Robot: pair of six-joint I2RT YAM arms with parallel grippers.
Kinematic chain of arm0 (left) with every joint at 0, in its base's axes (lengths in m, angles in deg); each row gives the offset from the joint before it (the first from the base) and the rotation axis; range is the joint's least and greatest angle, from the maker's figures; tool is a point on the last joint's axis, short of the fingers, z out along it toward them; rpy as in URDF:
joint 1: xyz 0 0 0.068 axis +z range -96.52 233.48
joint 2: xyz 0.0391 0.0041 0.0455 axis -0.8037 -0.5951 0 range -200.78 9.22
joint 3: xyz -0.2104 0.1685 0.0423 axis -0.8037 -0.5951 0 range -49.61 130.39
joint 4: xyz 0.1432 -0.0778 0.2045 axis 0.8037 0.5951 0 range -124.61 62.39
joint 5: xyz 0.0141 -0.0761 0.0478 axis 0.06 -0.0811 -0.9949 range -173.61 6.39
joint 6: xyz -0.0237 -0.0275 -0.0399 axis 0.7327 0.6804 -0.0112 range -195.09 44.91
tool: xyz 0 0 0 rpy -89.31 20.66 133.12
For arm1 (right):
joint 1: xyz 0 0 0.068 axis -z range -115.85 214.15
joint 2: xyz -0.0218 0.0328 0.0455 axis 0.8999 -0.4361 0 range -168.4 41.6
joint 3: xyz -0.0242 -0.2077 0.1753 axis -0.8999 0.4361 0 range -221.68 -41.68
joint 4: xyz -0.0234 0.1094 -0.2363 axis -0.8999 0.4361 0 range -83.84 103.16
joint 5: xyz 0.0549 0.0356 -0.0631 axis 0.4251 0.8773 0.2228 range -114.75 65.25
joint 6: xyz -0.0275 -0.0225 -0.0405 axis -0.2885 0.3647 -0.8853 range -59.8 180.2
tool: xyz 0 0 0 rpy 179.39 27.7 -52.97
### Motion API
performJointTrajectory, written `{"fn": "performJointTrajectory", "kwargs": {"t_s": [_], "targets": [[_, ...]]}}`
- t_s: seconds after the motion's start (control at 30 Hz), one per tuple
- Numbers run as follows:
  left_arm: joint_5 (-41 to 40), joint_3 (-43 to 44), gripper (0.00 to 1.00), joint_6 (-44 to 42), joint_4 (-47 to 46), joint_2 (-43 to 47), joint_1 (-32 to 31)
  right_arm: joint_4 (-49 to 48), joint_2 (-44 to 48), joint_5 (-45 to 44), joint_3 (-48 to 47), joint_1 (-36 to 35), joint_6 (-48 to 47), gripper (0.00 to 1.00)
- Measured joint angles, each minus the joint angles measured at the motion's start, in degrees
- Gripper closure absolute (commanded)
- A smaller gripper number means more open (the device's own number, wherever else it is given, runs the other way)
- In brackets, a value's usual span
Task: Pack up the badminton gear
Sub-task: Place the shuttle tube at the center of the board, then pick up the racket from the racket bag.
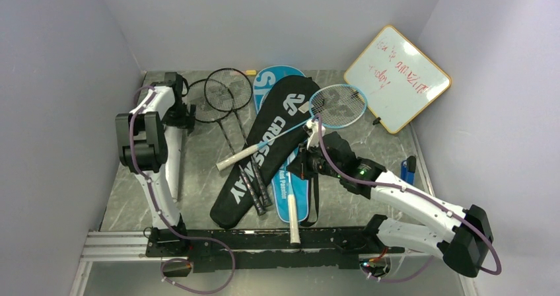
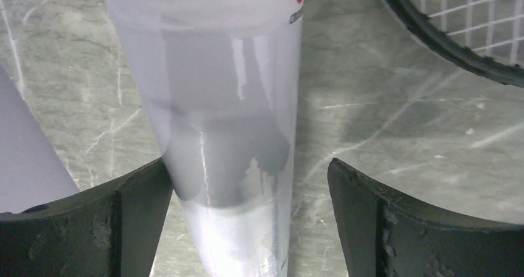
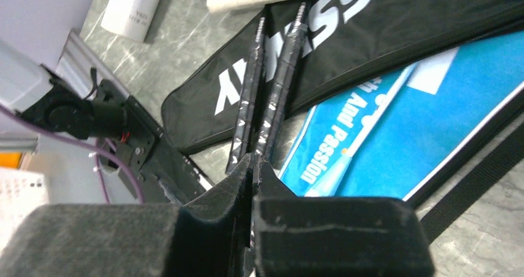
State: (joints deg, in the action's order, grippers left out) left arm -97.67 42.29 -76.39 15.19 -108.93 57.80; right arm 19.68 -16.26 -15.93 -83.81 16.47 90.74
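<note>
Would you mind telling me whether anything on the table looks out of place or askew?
One white racket handle sticks past the table's near edge, across the black rail, off the end of the blue cover. The whiteboard at the far right also sits tilted. Nothing looks spilled or damaged.

Black "CROSSWAY" fabric racket cover: diagonal, overlapping blue fabric cover.
Light-blue stringed racket: shaft crosses the black cover.
Wood-framed whiteboard: back right, tilted.
</note>
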Motion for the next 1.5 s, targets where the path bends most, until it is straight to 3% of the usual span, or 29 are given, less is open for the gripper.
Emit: {"fn": "performJointTrajectory", "kwargs": {"t_s": [0.07, 0.23, 0.37, 0.43, 0.57, 0.73, 0.83, 0.93, 1.1, 1.23, 1.5], "targets": [[1.4, -0.2, 0.03, 0.2, 0.0, 0.7, -0.2, 0.0, 0.0, -1.9, 0.2, 0.0, 0.9, 0.87], [1.6, -0.6, 0.03, 2.8, 0.3, 6.0, -2.0, -0.3, 0.0, -6.8, 0.7, 0.0, 2.9, 0.56], [-2.7, -3.1, 0.03, 5.4, -0.6, 15.3, -8.7, -1.2, -0.6, -10.4, 1.2, 0.0, 4.2, 0.3], [-3.7, -5.8, 0.03, 6.9, -1.6, 21.9, -14.1, -1.9, -1.7, -11.8, 1.2, 0.0, 4.8, 0.24], [3.8, -11.1, 0.03, 10.5, -7.1, 32.2, -18.3, -2.8, -6.3, -16.7, 1.1, 0.0, 7.6, 0.26], [18.6, -30.7, 0.03, 17.3, -24.6, 46.6, -17.0, -2.6, -14.2, -24.1, -1.0, 0.1, 16.5, 0.33], [21.3, -39.8, 0.03, 20.7, -30.1, 51.8, -17.2, -2.4, -20.1, -26.6, -4.4, 0.2, 22.2, 0.34], [18.6, -44.4, 0.03, 24.1, -31.9, 55.5, -17.1, -2.6, -26.8, -27.9, -9.1, 0.2, 26.9, 0.34], [15.4, -46.5, 0.04, 27.8, -33.0, 60.4, -16.2, -3.0, -38.5, -28.3, -18.1, 0.2, 32.8, 0.36], [15.2, -44.6, 0.05, 28.5, -31.8, 58.8, -15.9, -3.3, -47.0, -28.1, -24.7, 0.2, 36.1, 0.38], [14.9, -41.5, 0.07, 25.9, -27.7, 56.4, -15.9, -2.8, -55.1, -28.1, -31.9, 0.2, 40.8, 0.45]]}}
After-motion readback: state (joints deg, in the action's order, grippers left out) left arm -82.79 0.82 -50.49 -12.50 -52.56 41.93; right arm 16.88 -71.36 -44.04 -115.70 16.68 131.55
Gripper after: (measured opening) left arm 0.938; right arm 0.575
